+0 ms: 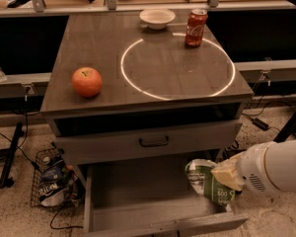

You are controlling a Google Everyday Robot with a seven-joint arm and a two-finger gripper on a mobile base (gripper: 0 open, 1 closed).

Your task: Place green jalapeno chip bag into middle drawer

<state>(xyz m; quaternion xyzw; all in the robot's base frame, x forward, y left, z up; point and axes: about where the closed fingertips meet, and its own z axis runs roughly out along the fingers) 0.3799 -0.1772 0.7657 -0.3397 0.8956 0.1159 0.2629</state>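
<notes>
The green jalapeno chip bag (208,180) is a crinkly green bag with white and dark print. It hangs over the right side of the open middle drawer (138,201), close to its floor. My gripper (226,177) comes in from the right on a white arm and is shut on the bag's right end. Its fingers are mostly hidden behind the bag and the pale wrist cover. The drawer is a shallow grey box pulled out at the cabinet's bottom, with a plain bare floor.
On the cabinet top sit an apple (87,81), a white bowl (157,18) and a red soda can (195,27). A shut drawer front with a dark handle (154,142) is above the open drawer. A wire basket with clutter (52,182) stands on the floor at left.
</notes>
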